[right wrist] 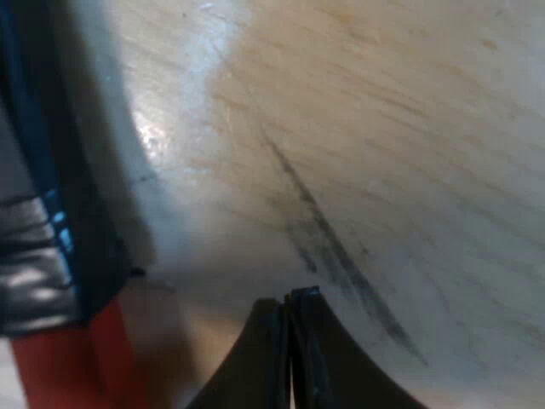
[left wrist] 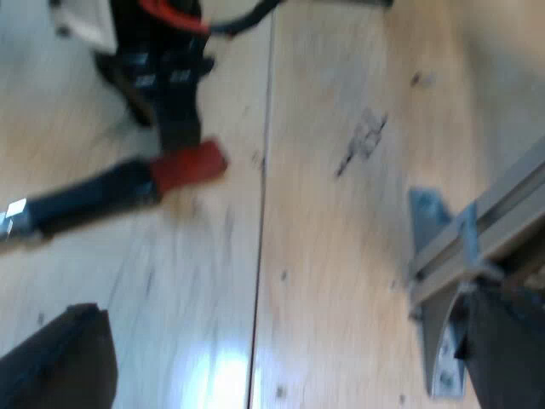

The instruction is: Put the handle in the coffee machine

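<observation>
While loose on table, red-ended handle.

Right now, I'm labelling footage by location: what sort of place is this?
Probably a lab or workshop bench: a pale wooden tabletop, an aluminium frame rail beside it, and a coffee holder's red-ended handle lying on the wood.

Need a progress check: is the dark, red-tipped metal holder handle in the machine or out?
Out. The handle lies on the wooden table, the right gripper at its red end.
</observation>
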Controlling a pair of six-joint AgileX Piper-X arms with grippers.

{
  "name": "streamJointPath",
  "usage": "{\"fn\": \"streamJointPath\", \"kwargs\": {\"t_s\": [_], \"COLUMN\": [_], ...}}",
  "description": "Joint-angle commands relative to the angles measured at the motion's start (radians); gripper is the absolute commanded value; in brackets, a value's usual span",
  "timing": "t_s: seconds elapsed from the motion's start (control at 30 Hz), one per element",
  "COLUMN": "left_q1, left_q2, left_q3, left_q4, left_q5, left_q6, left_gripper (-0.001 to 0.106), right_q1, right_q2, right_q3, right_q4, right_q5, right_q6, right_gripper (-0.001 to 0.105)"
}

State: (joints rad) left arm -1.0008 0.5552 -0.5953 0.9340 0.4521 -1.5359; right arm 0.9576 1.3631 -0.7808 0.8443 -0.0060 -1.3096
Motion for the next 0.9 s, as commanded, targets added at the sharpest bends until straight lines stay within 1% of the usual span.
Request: {"fn": "streamJointPath", "kwargs": {"t_s": [0.03, 0.07, 0.1, 0.23, 0.37, 0.5, 0.53, 0.6, 0.63, 0.7, 0.77, 0.8, 0.9], "left_q1": [-0.005, -0.005, -0.005, -0.005, -0.005, -0.005, -0.005, -0.005, -0.005, -0.005, -0.005, -0.005, -0.005], "left_q2": [-0.003, -0.003, -0.003, -0.003, -0.003, -0.003, -0.003, -0.003, -0.003, -0.003, -0.003, -0.003, -0.015], "left_q3": [-0.003, -0.003, -0.003, -0.003, -0.003, -0.003, -0.003, -0.003, -0.003, -0.003, -0.003, -0.003, -0.003], "left_q4": [0.042, 0.051, 0.057, 0.058, 0.069, 0.122, 0.129, 0.153, 0.157, 0.178, 0.195, 0.207, 0.223], "left_q5": [-0.047, -0.058, -0.061, -0.061, -0.061, -0.135, -0.140, -0.157, -0.160, -0.166, -0.172, -0.173, -0.176], "left_q6": [-0.001, -0.001, -0.001, -0.001, -0.001, -0.001, -0.001, -0.001, -0.001, -0.001, -0.001, -0.001, -0.001], "left_gripper": [0.084, 0.084, 0.084, 0.084, 0.084, 0.084, 0.084, 0.084, 0.084, 0.084, 0.084, 0.084, 0.084], "right_q1": [0.003, 0.003, 0.007, 0.026, 0.051, 0.105, 0.112, 0.153, 0.158, 0.188, 0.198, 0.209, 0.219], "right_q2": [0.026, 0.030, 0.038, 0.042, 0.056, 0.070, 0.071, 0.073, 0.073, 0.073, 0.073, 0.073, 0.075], "right_q3": [0.004, 0.004, 0.004, 0.004, 0.004, 0.004, 0.004, 0.004, 0.004, 0.004, 0.004, 0.004, 0.004], "right_q4": [-0.012, -0.019, -0.042, -0.093, -0.106, -0.106, -0.110, -0.140, -0.148, -0.203, -0.235, -0.275, -0.338], "right_q5": [-0.040, -0.052, -0.068, -0.065, -0.089, -0.093, -0.095, -0.097, -0.097, -0.097, -0.103, -0.106, -0.111], "right_q6": [0.007, 0.012, 0.031, 0.047, 0.068, 0.082, 0.085, 0.121, 0.127, 0.176, 0.194, 0.225, 0.271], "right_gripper": [0.000, 0.000, 0.000, 0.000, 0.000, 0.000, 0.000, 0.000, 0.000, 0.000, 0.000, 0.000, 0.000]}}
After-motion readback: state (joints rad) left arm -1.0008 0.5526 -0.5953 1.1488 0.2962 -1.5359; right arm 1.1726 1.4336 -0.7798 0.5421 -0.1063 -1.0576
